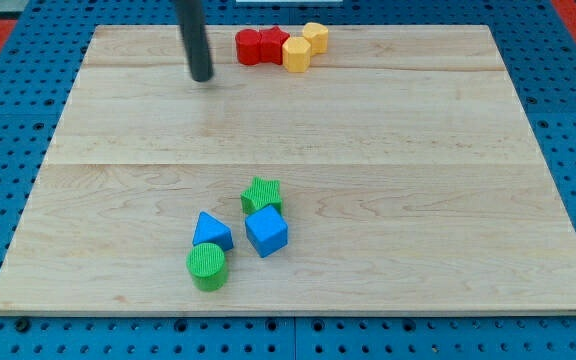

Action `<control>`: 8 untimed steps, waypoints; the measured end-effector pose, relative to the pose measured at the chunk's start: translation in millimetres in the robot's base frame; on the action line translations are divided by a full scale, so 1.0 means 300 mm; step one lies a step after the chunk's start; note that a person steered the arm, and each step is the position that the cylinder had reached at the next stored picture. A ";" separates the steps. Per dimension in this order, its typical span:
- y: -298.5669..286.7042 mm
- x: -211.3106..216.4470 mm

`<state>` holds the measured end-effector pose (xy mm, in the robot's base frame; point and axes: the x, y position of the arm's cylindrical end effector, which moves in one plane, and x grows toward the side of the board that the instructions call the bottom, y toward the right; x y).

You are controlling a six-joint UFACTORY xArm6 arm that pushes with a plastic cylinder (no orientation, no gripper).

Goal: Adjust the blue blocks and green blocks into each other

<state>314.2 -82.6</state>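
Blue pegboard all around, and sitting on it is the pale wooden board (388,150) where everything happens. Using the blue cube-shaped block (266,231) as my landmark: the green star-shaped block (261,194) sits just above it toward the view's top, touching or nearly so; the blue triangular block (212,231) is just to its left with a small gap; and the green cylinder block (207,266) is down-left of it, right up against the triangle. So the four task blocks are already pretty bunched near the view's bottom. Way up toward the top from the cube there's a row of two red blocks (259,46) and two yellow blocks (305,46), shapes hard to call, not part of this. My tip (201,76) is far above the cube too, up-left of it, touching nothing; it's just a plain rod, nothing to open or close. Looks like the tightening-up stage to me. Next move probably means travelling down and nudging the triangle-cylinder pair rightward into the cube without scattering the cluster.
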 end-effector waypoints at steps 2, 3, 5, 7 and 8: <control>0.312 0.370; 0.314 0.489; 0.173 0.628; 0.397 0.655; 0.390 0.956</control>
<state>601.2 34.5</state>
